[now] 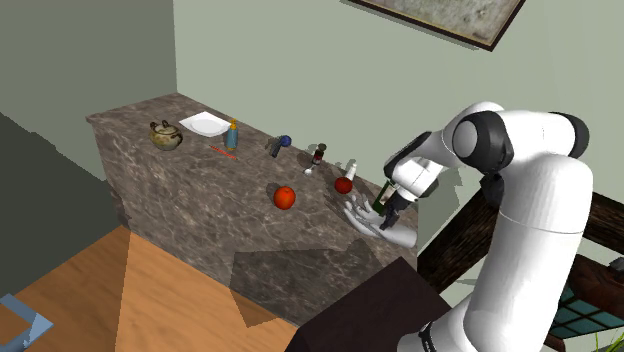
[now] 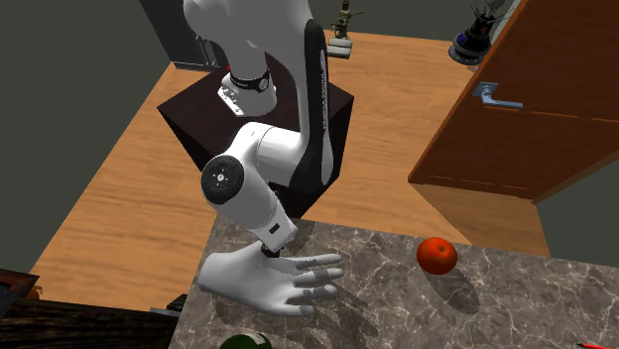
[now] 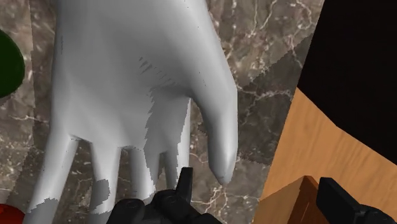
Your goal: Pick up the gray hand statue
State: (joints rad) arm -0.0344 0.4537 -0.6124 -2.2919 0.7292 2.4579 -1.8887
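In the wrist view the hand statue (image 3: 140, 83) runs off the top edge, so I can't see its base, and its outer fingertips drop past the bottom edge. My tool (image 3: 254, 191) shows only its finger ends. A green bottle (image 3: 7, 63) is a mere slice at the frame's side. From the second exterior view the statue's palm hides my tool, and the bottle is clipped by the bottom edge. In the shoulder view the small pieces (image 1: 320, 152) along the table (image 1: 200, 200) are too tiny to name.
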